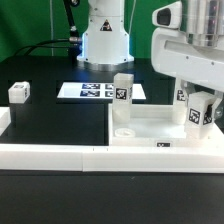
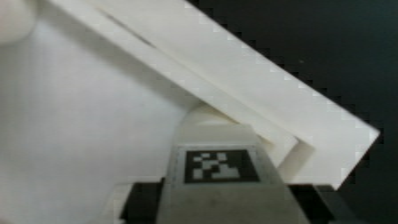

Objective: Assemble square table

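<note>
The white square tabletop (image 1: 150, 127) lies in the corner of the border wall, with a tag on its front edge. One white tagged leg (image 1: 122, 93) stands upright at its far corner on the exterior view's left. My gripper (image 1: 199, 118) is shut on another tagged leg (image 1: 198, 113) and holds it upright over the tabletop's corner on the exterior view's right. A further tag (image 1: 182, 97) shows just behind it, partly hidden. In the wrist view the held leg (image 2: 222, 150) sits between my dark fingers (image 2: 151, 203), above the tabletop (image 2: 89, 120).
A loose white tagged leg (image 1: 19, 92) lies at the exterior view's left. The marker board (image 1: 88, 90) lies before the robot base. The long low border wall (image 1: 90, 156) runs along the front and also shows in the wrist view (image 2: 267, 95).
</note>
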`<act>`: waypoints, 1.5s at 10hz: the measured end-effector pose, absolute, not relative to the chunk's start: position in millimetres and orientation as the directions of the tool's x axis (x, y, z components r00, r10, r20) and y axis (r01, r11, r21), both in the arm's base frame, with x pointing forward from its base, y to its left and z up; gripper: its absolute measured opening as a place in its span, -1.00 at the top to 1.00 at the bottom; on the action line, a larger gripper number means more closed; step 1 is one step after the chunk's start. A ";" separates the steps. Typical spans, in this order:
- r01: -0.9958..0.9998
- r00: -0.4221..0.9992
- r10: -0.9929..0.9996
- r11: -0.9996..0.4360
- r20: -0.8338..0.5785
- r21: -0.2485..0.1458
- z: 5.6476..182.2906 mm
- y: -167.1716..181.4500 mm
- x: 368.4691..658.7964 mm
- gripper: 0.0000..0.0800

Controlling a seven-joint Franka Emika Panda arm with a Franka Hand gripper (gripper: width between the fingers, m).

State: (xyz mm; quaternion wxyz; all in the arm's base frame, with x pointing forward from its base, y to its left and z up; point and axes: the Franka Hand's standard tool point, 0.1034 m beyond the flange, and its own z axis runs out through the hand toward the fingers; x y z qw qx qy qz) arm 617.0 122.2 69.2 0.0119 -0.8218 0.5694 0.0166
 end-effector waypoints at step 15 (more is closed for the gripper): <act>-0.925 -0.380 -0.921 0.379 -0.087 0.023 66.0 107.2 626.0 -0.42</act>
